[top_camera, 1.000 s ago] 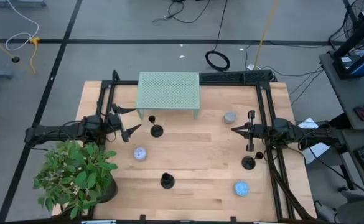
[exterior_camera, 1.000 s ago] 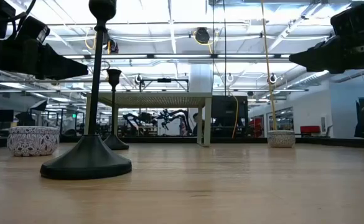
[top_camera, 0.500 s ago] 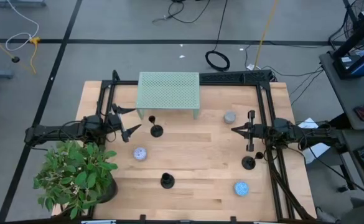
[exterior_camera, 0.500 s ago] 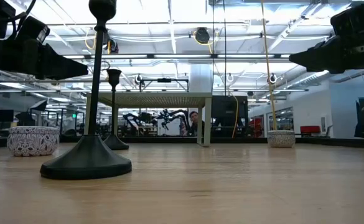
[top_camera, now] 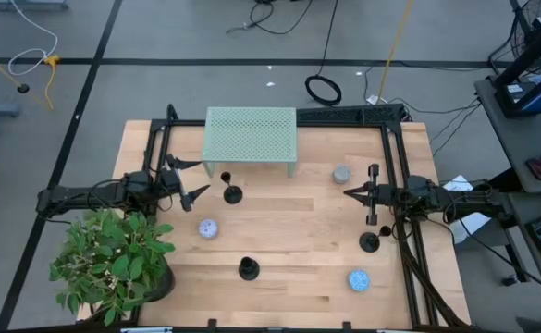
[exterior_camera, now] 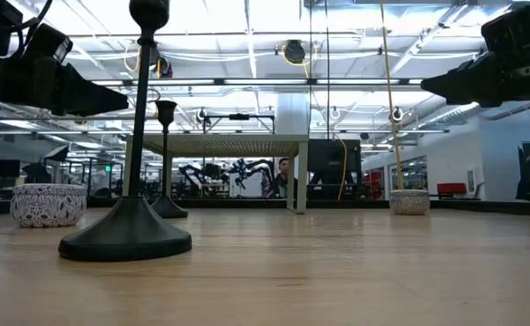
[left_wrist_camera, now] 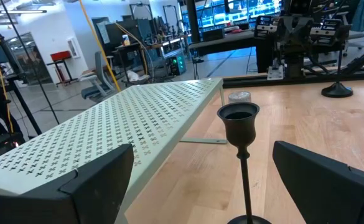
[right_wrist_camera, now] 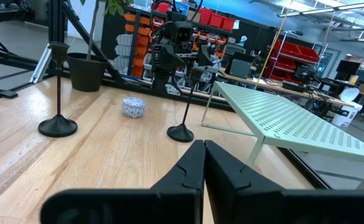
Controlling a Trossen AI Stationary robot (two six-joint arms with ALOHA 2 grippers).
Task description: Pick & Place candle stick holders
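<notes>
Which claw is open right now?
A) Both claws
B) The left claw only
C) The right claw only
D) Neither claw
B: the left claw has its fingers spread wide just short of a candle stick holder, without touching it, while the right claw has its two fingers pressed together.

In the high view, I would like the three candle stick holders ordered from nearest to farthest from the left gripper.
From the left gripper, which is open at the table's left side:
1. The candle stick holder beside the green perforated stand, just right of the gripper.
2. The front candle stick holder, near the potted plant.
3. The right candle stick holder, below the right gripper.
</notes>
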